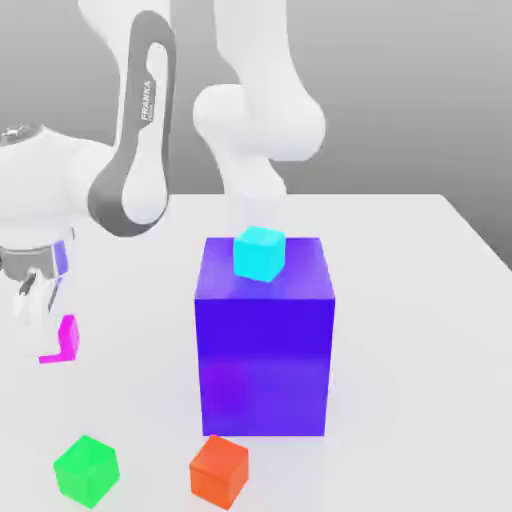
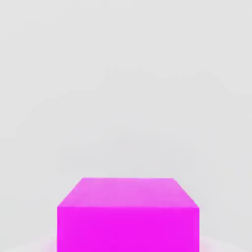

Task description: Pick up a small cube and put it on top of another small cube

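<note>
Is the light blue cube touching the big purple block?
Touching: in the exterior view, the light blue cube sits right on the purple block.

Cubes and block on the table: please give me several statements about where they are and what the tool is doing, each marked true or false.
1. The cyan cube sits on top of the big blue-purple block. True.
2. The magenta cube has been stacked on the green cube. False: it is at the tool, apart from the green cube.
3. The orange-red cube is gripped by the tool. False: it lies on the table, well away from the tool.
4. Nothing is stacked on the green cube. True.
5. The tool is closed on the magenta cube. True.
</note>
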